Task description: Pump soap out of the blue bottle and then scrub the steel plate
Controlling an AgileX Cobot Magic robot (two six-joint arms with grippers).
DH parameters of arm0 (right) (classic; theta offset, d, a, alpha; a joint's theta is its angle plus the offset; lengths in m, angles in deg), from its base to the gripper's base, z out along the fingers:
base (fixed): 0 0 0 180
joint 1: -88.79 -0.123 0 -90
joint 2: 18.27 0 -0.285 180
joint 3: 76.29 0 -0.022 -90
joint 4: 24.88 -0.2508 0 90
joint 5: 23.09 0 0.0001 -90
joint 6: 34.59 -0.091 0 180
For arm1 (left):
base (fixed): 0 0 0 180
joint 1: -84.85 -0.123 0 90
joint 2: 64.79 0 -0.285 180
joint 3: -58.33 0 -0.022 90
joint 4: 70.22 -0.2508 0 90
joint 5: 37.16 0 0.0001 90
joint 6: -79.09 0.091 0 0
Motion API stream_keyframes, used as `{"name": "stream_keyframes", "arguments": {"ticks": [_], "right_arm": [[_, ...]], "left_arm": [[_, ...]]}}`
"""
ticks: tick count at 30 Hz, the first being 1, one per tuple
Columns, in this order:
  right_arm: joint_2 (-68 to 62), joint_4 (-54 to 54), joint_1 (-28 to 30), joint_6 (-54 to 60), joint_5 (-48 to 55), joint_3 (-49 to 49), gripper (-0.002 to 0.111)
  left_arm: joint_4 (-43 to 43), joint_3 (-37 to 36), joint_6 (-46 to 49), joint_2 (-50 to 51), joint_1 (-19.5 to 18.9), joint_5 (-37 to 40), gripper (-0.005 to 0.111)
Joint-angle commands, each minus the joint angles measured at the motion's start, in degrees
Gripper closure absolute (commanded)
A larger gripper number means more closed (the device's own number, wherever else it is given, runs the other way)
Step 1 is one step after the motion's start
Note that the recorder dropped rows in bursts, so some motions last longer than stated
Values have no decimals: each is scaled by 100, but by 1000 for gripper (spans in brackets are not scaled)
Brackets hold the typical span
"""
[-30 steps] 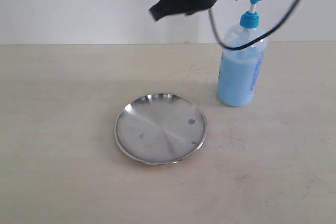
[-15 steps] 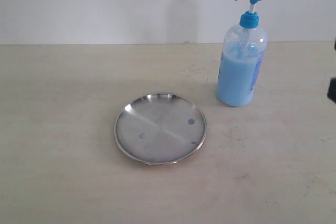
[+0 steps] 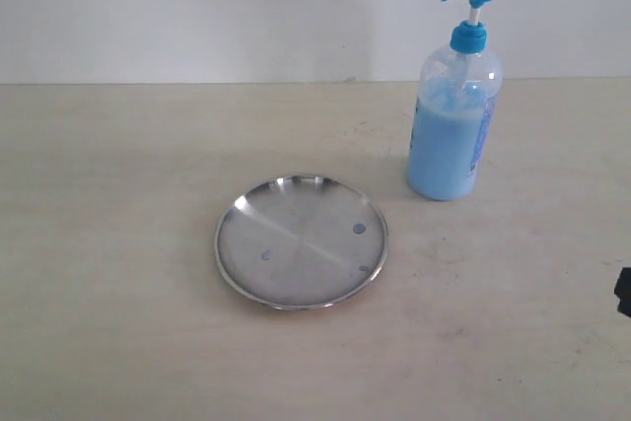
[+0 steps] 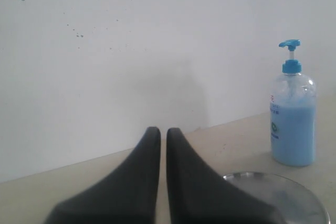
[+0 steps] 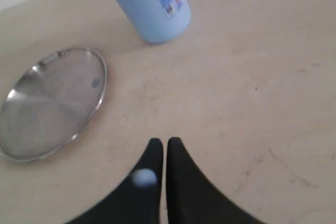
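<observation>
Since soap drops (image 3: 359, 229) dot the steel plate (image 3: 296, 209), scrub's next. Left claw (image 4: 163, 129) & right claw (image 5: 165, 141) both pressed together, empty; one must reach the plate.

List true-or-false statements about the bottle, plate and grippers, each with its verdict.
1. The blue bottle stands upright on the table. True.
2. The steel plate touches the bottle. False: bare table lies between them.
3. Bluish soap drops lie on the plate. True.
4. The right gripper grips the bottle. False: it is shut on nothing, over the table, apart from the bottle.
5. The left gripper is wide open. False: its fingers are almost together.
</observation>
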State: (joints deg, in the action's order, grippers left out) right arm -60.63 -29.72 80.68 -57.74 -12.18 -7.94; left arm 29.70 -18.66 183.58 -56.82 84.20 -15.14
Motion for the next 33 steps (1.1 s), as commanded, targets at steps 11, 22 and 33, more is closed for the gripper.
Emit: {"name": "stream_keyframes", "arguments": {"ticks": [11, 22, 33], "right_arm": [[2636, 443, 804, 275, 1335, 19, 109], [3457, 917, 1377, 1379, 1320, 549, 109], [3457, 670, 1377, 1944, 891, 887, 109]], "left_arm": [[-1, -23, 12, -18, 21, 41, 103], [-1, -23, 12, -18, 21, 47, 103], [-1, -23, 12, -18, 21, 47, 103]]}}
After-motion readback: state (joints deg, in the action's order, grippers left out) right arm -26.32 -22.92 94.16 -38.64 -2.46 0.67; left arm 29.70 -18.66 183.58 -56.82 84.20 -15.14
